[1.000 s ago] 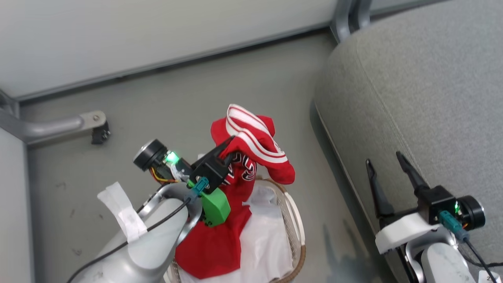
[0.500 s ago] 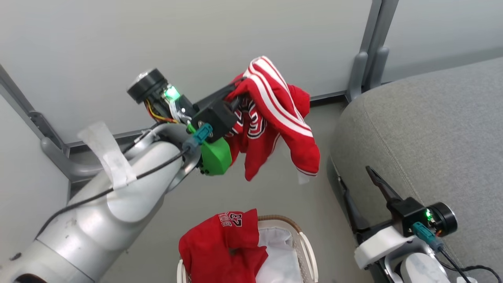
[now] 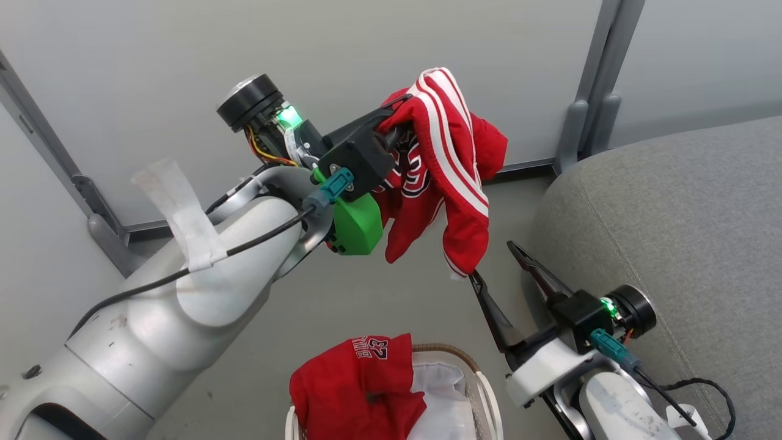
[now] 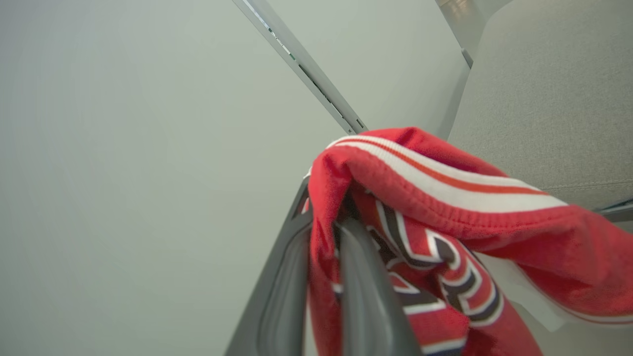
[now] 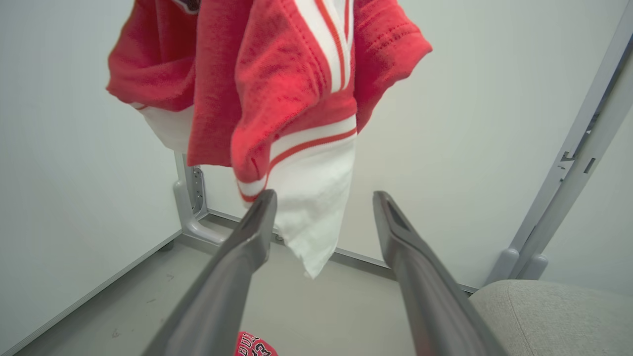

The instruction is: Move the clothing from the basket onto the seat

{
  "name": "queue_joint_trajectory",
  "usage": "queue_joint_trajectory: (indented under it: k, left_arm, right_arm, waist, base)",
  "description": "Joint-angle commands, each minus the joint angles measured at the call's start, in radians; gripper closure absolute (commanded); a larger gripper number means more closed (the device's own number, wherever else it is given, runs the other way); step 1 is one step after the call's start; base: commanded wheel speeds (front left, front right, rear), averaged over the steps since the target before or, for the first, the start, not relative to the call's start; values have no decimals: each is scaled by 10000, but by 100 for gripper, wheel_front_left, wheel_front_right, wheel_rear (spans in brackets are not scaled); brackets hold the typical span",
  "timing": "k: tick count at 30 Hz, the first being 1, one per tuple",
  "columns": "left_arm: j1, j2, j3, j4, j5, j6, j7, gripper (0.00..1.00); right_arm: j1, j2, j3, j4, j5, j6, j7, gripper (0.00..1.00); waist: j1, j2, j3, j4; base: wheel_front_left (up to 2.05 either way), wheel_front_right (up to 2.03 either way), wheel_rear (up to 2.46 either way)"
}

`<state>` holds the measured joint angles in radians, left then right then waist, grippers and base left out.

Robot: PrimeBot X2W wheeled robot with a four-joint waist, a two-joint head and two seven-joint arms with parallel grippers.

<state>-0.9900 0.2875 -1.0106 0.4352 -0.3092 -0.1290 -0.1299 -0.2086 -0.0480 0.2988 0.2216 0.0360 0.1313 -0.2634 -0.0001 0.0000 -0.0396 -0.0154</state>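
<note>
- The left gripper (image 3: 397, 119) is clamped tight on a striped red garment (image 3: 455, 165), holding it high in the air to the left of the grey seat (image 3: 672, 214).
- The right gripper (image 3: 492, 261), fingers spread wide and empty, sits just below the garment's hanging hem, beside the seat's left edge.
- A second red garment (image 3: 354, 385), marked 23, drapes over the basket (image 3: 482, 385) on the floor below.
</note>
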Motion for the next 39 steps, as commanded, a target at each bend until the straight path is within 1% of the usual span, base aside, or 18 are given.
queue_joint_trajectory:
  k: [1, 7, 19, 23, 26, 27, 28, 29, 31, 32, 33, 39]
  left_arm:
    - [-160, -85, -82, -45, -96, -22, 1, 100]
    - [-277, -170, -323, -177, -279, -22, 28, 100]
    - [-129, -233, -654, -387, -431, -22, -35, 100]
    - [-11, -275, -826, -555, -606, -22, -37, 100]
    - [58, -251, -925, -581, -742, -22, -63, 100]
    - [72, -232, -955, -582, -781, -22, -75, 100]
    - [86, -206, -984, -574, -830, -22, -91, 100]
    - [104, -186, -1001, -562, -877, -23, -96, 100]
    - [185, -144, -1016, -535, -959, -23, -132, 100]
    - [243, -127, -1009, -519, -1014, -23, -121, 100]
    - [278, -105, -1002, -508, -1043, -23, -128, 100]
    - [545, 56, -905, -318, -1306, 93, -234, 100]
  right_arm:
    - [-245, -45, 56, 72, 45, -10, -21, 0]
    - [-762, -44, 267, 211, 120, -10, -21, 0]
    - [-1713, -42, 865, 383, 61, -10, -21, 0]
    - [-2238, -39, 918, 764, -11, -10, -21, 0]
    - [-2494, -41, 1111, 1137, 146, -10, -21, 0]
    - [-2563, -42, 1181, 1272, 208, -10, -21, 19]
    - [-2634, -41, 1255, 1400, 257, -10, -21, 54]
    - [-2720, -42, 1289, 1493, 288, -10, -21, 64]
    - [-2857, -42, 1334, 1610, 350, -10, -21, 78]
    - [-2891, -41, 1337, 1640, 347, -10, -21, 78]
    - [-2908, -41, 1338, 1653, 371, -10, -21, 100]
    - [-2763, -42, 1231, 1598, 367, -10, -21, 100]
  waist:
    - [1, 0, -11, 65]
    - [1, 0, 9, 250]
    - [1, 0, 7, 353]
    - [1, 0, 12, 427]
    - [1, 0, 2, 457]
    - [1, 0, -4, 459]
    - [1, 0, -10, 458]
    - [1, 0, -15, 453]
    - [1, 0, -23, 439]
    - [1, 0, -27, 429]
    - [1, 0, -29, 421]
    - [1, 0, -38, 328]
  base:
    - [0, 0, 0]
    - [0, 0, 0]
    - [0, 0, 0]
    - [0, 0, 0]
    - [0, 0, 0]
    - [0, 0, 0]
    - [0, 0, 0]
    - [0, 0, 0]
    - [0, 0, 0]
    - [0, 0, 0]
    - [0, 0, 0]
    - [0, 0, 0]
